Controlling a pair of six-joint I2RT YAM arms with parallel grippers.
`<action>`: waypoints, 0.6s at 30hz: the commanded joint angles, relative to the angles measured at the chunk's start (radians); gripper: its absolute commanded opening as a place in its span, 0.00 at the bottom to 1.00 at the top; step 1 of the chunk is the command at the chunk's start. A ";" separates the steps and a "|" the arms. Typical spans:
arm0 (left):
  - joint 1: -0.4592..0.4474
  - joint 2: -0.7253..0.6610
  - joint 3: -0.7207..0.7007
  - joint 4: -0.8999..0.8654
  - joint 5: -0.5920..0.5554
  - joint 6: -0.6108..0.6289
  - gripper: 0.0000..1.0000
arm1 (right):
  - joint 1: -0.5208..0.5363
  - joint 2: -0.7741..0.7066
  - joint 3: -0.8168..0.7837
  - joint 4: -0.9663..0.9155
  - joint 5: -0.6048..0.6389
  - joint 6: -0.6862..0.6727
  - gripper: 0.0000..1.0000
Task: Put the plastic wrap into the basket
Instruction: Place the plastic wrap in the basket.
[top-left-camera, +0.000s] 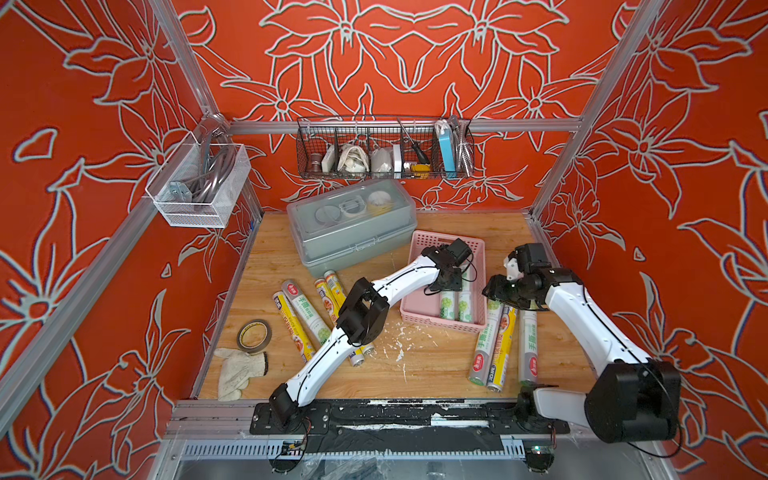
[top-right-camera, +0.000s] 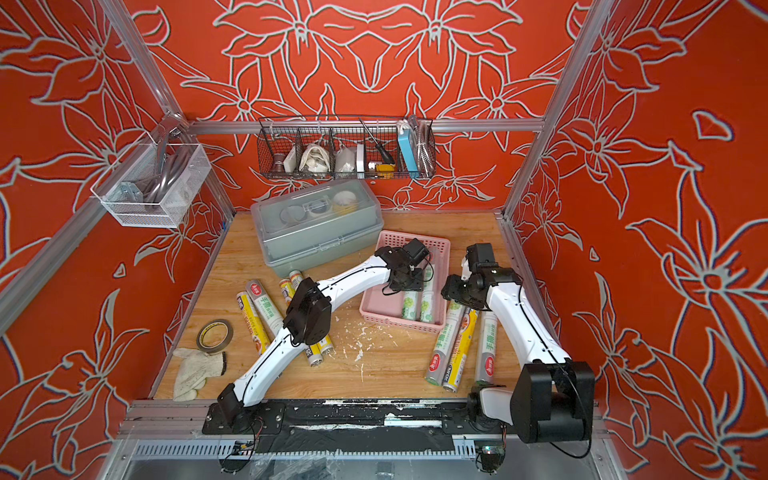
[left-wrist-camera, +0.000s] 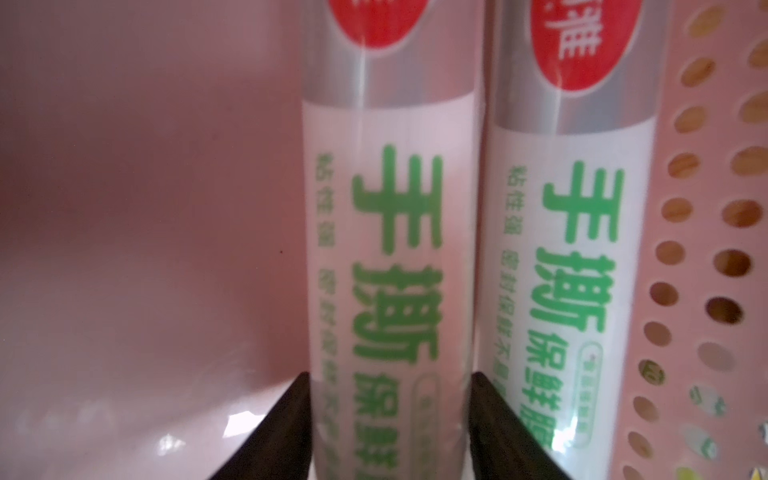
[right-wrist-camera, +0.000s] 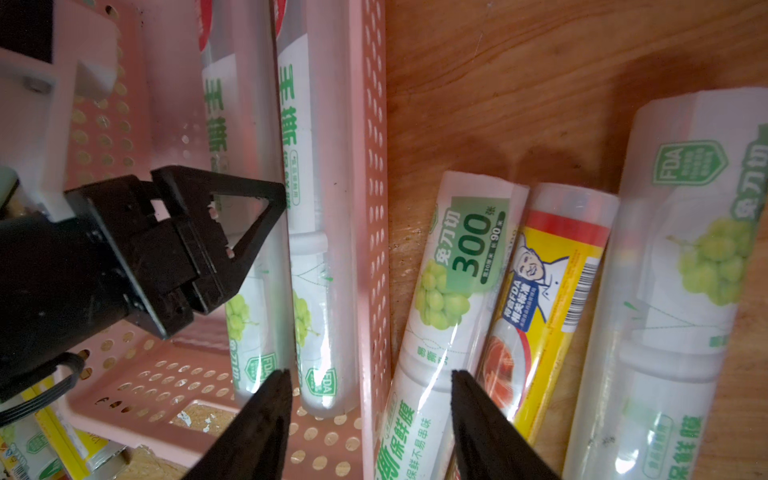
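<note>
Left tool (left-wrist-camera: 390, 375) stands down inside the pink basket (top-left-camera: 432, 321), its black fingers (left-wrist-camera: 286, 424) close on either side of a white-green roll (left-wrist-camera: 386, 249) lying on the basket floor. Whether they pinch it or merely flank it I cannot tell. A second roll (left-wrist-camera: 582, 249) of the same print lies touching it, against the perforated wall. Right tool (right-wrist-camera: 369, 374) hovers just outside that wall, spread, with nothing between its fingers.

By my reading the job is under a third done. Two rolls of plastic wrap are in, and the rest lie on the bench (top-left-camera: 436, 374). Three of these (top-left-camera: 505, 349) sit side by side just beside the basket under the right arm. Four more (top-left-camera: 307, 311) are fanned out under the left arm (as far as that arm lets one count).

Each roll is a long slim cylinder in a glossy clear sleeve. Most are white with green characters, a grey band and red oval at one end, and green grapes at the other. The yellow ones (right-wrist-camera: 552, 282) carry a cartoon chef and a barcode.
</note>
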 joint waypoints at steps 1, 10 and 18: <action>-0.012 -0.003 0.015 0.008 0.000 -0.001 0.63 | -0.006 -0.020 -0.010 0.002 0.004 -0.013 0.61; -0.012 -0.041 -0.004 0.007 -0.014 0.008 0.65 | -0.012 -0.025 -0.012 -0.011 0.021 -0.015 0.61; -0.005 -0.148 -0.050 -0.014 -0.053 0.053 0.66 | -0.017 -0.038 -0.008 -0.026 0.022 -0.023 0.61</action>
